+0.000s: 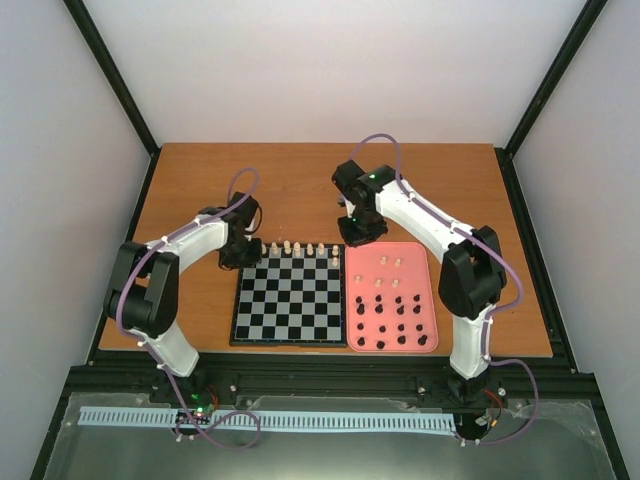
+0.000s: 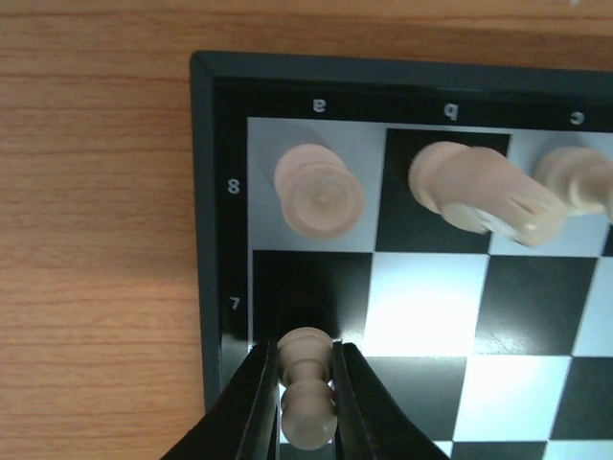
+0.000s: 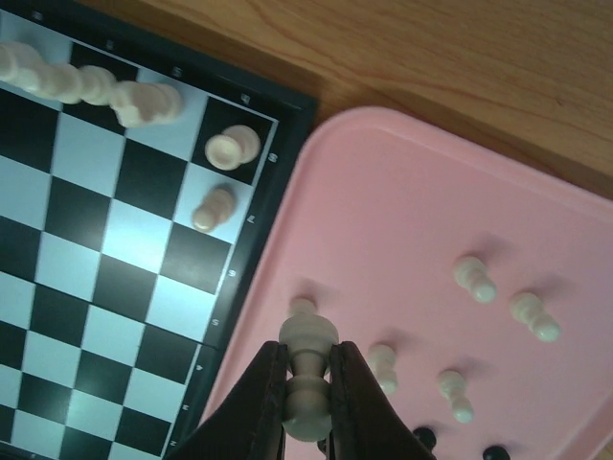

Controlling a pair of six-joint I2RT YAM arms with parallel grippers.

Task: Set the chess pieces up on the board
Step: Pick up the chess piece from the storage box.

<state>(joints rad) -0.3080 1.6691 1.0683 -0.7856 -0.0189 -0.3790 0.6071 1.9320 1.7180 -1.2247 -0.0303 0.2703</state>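
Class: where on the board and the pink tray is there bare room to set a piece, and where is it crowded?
Free: the board from its cream back row to the near edge, save one cream pawn at the second row's right end; the tray's far right corner. Crowded: that back row; the tray's near half, with black pieces.

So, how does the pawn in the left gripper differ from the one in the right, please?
The pawn in the left gripper hangs over the board, near back-row pieces; the pawn in the right gripper hangs over the pink tray, among loose pawns. Both are cream and firmly gripped.
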